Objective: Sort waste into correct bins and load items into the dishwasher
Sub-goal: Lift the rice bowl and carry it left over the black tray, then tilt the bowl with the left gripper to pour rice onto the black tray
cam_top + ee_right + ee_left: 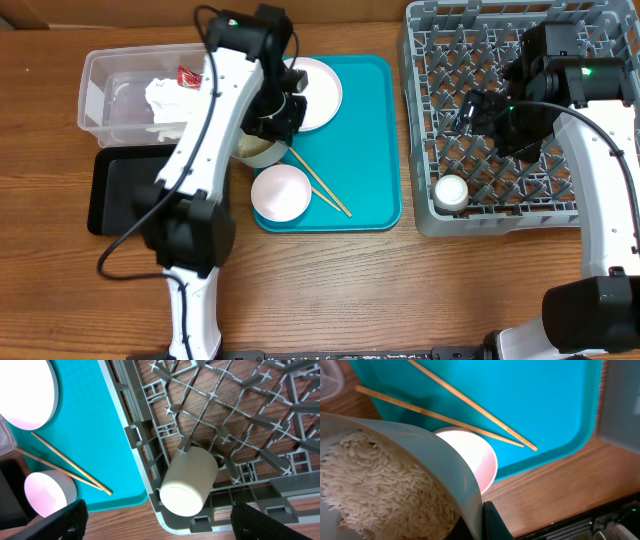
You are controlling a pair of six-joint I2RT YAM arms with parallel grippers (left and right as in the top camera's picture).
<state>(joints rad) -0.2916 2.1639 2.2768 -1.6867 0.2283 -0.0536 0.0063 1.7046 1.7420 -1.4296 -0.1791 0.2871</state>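
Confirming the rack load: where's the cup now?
Overhead view: the cup sits in the rack's near-left corner, next to the tray's right edge.

Bright, even light from above leaves only soft shadows on the bench [400,290] and a faint sheen on the teal tray [545,400], while the close bowl [435,460] looks sharp in the left wrist view.

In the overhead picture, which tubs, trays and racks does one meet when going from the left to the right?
clear plastic tub → teal tray → grey dish rack. The black tray spans the same stretch as the tub, so I leave it out of the order.
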